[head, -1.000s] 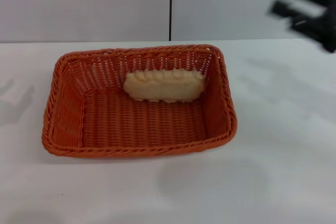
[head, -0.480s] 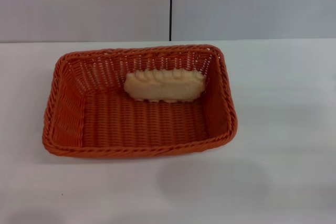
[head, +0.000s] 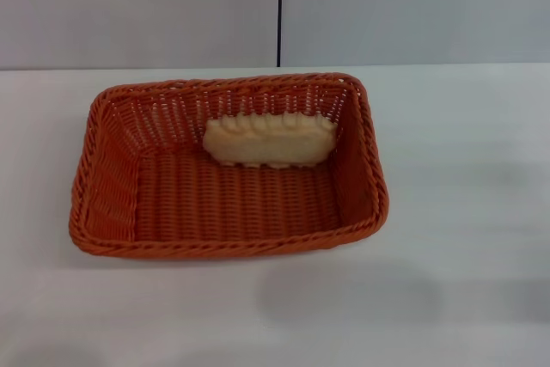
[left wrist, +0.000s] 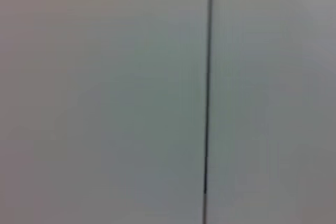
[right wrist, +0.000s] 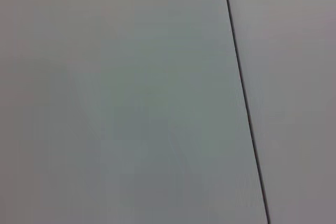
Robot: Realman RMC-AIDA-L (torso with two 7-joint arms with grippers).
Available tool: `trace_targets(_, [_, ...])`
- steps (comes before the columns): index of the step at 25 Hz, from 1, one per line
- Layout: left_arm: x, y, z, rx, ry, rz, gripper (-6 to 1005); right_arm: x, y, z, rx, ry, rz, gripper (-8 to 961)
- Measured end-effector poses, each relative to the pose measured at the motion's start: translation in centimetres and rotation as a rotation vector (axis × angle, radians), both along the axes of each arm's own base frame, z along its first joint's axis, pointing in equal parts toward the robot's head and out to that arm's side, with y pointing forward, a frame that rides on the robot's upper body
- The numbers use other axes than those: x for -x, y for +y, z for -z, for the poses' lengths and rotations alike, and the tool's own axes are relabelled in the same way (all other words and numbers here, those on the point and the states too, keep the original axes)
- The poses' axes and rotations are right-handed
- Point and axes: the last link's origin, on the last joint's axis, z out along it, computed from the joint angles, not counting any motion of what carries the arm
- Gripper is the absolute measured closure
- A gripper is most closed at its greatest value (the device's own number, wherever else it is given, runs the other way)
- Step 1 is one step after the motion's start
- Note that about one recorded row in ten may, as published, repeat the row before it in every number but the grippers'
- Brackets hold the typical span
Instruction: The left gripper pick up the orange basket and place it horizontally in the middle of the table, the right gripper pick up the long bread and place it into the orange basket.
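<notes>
The basket (head: 228,169) sat lengthwise mid-table (head: 464,212), and the bread (head: 270,141) lay inside it, propped against the far wall; both steps looked done, nothing apparently left; neither gripper appeared in any view, so their jaws couldn't be judged; both wrist views showed only a blank wall (left wrist: 105,98).

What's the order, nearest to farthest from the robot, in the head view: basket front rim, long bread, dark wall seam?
Neither pincer shows.
1. Orange basket front rim, nearest.
2. Long bread, at the basket's back wall.
3. Wall seam, behind the table.
</notes>
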Motion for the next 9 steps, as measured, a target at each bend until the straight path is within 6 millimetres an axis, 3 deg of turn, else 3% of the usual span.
trace_targets(4, [-0.3,0.3,0.6,-0.079,-0.069,-0.023,328,0.3,0.4,-0.5,-0.020,-0.008,-0.019,382])
trace_targets(9, [-0.9,0.6,1.5,-0.146,0.011,-0.074,304,0.1,0.7,-0.1,-0.005,-0.003,0.002,382])
